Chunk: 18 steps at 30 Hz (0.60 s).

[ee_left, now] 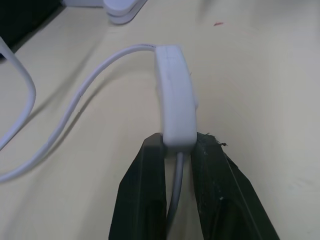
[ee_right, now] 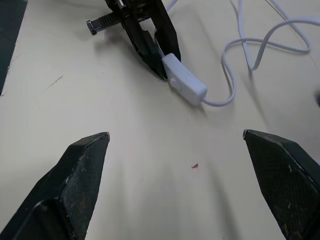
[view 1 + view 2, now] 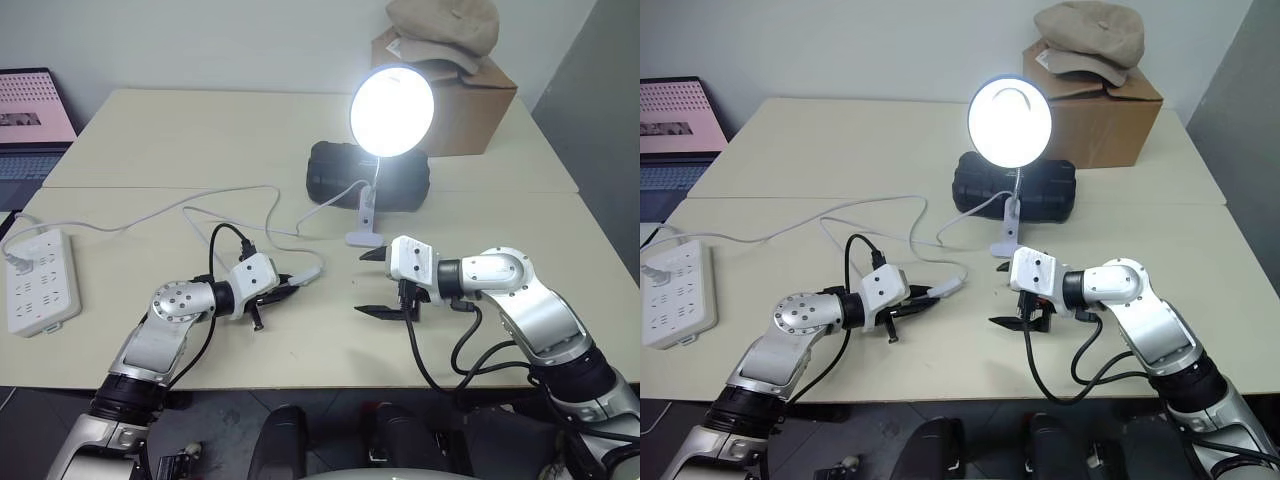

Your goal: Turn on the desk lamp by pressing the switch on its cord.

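Observation:
The desk lamp (image 3: 392, 110) stands lit at the table's middle, its shade facing me and its white clip base (image 3: 364, 238) on the tabletop. The cord (image 3: 230, 192) loops over the table from the left. The switch (image 1: 175, 100) lies on the table, one end caught between the tips of my left gripper (image 3: 290, 288), with the cord running back between the fingers. My right gripper (image 3: 362, 283) hovers just right of the switch, pointing left at it, wide open and holding nothing. In the right wrist view the switch (image 2: 185, 85) lies beyond its spread fingers.
A white power strip (image 3: 40, 280) lies at the table's left edge. A black case (image 3: 335, 170) sits behind the lamp. A cardboard box (image 3: 480, 100) with a cap (image 3: 445, 25) on it stands at the back right. A laptop (image 3: 30, 110) is at the far left.

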Tool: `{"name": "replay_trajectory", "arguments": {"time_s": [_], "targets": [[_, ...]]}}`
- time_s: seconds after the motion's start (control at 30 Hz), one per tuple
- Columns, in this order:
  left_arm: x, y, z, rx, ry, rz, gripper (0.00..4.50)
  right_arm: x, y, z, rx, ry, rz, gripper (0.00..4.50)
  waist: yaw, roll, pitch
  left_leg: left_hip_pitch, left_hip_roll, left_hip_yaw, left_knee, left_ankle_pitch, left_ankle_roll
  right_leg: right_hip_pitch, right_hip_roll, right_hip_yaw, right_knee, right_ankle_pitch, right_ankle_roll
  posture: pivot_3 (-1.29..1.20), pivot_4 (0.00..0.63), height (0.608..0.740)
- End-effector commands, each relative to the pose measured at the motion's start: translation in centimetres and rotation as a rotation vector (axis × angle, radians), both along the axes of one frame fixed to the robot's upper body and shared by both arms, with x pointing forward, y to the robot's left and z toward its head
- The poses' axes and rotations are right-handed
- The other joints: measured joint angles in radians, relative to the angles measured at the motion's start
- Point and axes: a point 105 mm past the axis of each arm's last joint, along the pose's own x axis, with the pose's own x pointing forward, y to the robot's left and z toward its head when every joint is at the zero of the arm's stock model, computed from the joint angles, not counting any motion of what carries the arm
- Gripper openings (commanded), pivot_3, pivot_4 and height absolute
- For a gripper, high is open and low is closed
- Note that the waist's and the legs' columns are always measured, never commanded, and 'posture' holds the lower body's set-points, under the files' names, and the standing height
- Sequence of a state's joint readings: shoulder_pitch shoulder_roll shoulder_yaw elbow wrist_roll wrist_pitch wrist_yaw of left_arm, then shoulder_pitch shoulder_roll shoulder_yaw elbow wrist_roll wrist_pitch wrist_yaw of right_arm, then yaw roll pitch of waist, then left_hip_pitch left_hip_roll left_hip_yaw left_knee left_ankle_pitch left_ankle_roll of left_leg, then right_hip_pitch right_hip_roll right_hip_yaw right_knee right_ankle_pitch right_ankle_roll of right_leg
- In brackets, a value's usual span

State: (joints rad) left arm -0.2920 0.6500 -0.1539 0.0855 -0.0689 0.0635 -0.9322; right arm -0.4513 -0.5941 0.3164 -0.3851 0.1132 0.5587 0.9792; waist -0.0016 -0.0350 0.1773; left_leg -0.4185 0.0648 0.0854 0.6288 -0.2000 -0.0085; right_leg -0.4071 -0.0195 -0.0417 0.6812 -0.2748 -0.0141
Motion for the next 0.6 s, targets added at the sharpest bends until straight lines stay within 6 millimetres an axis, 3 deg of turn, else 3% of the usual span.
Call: {"name": "replay_trajectory", "arguments": {"time_s": [0.03, 0.2, 0.33, 0.6], "targets": [[-0.1, -0.1, 1.3, -0.013, -0.033, -0.038, 1.74, -0.1, -0.1, 1.4, 0.031, -0.05, -0.019, 4.5, 0.0, 0.0, 0.0, 0.0, 0.0, 0.0, 0.0, 0.0, 0.0, 0.0, 0.0, 0.0, 0.0, 0.0, 0.0, 0.0, 0.15, 0.74], [-1.5, 0.3, 2.0, -0.053, -0.005, -0.044, 2.84, 0.1, -0.3, 1.4, 0.027, -0.05, -0.032, 4.5, -0.002, 0.0, 0.0, 0.0, 0.0, 0.0, 0.0, 0.0, 0.0, 0.0, 0.0, 0.0, 0.0, 0.0, 0.0, 0.0, 0.15, 0.74], [-3.4, 2.2, 3.0, -0.072, -0.005, 0.02, 3.7, 0.2, -0.7, 1.6, 0.036, -0.052, -0.034, 4.5, -0.006, 0.0, 0.0, 0.0, 0.001, 0.0, 0.0, 0.0, 0.0, 0.0, 0.0, 0.001, 0.0, 0.0, 0.0, 0.0, 0.15, 0.74], [-8.0, 5.3, 5.0, -0.129, 0.064, 0.196, 3.7, -0.4, -3.0, 3.6, 0.116, -0.081, -0.033, 4.5, 0.0, 0.0, 0.0, 0.001, 0.0, 0.0, -0.001, 0.0, 0.0, 0.0, -0.001, 0.0, -0.001, 0.0, 0.0, 0.0, 0.15, 0.74]]}}
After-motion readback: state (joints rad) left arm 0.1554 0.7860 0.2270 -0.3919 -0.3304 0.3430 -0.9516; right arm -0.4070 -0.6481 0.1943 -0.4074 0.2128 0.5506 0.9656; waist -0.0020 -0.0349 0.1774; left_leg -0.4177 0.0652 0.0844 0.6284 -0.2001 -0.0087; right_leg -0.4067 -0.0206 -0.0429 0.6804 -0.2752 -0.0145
